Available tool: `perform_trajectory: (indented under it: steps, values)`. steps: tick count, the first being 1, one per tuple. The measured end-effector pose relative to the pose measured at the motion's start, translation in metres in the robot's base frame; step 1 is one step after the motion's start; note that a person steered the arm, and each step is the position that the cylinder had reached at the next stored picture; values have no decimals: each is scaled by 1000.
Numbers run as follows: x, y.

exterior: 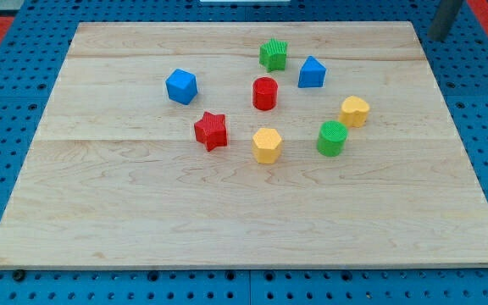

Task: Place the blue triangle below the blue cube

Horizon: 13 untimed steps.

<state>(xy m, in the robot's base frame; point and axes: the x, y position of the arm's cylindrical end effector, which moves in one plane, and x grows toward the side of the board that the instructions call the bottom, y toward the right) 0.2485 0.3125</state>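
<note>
The blue triangle point(312, 73) sits at the board's upper middle right, right of the green star point(273, 54). The blue cube point(180, 86) sits left of centre, well to the left of the triangle. The space just below the cube is empty, with the red star point(212, 130) down and to the right of it. My tip point(437, 36) shows at the view's top right corner, just beyond the board's top right corner. It is far from every block, up and to the right of the blue triangle.
A red cylinder point(264, 93) stands between the cube and the triangle. A yellow hexagon point(267, 145), a green cylinder point(332, 138) and a yellow heart-like block point(355, 111) lie below the triangle. The wooden board point(142, 220) rests on a blue pegboard.
</note>
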Motion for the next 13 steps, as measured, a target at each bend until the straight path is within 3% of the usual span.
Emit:
perform_trajectory:
  steps: [2, 9, 13]
  values:
    - [45, -44]
    - [73, -257]
    - [87, -341]
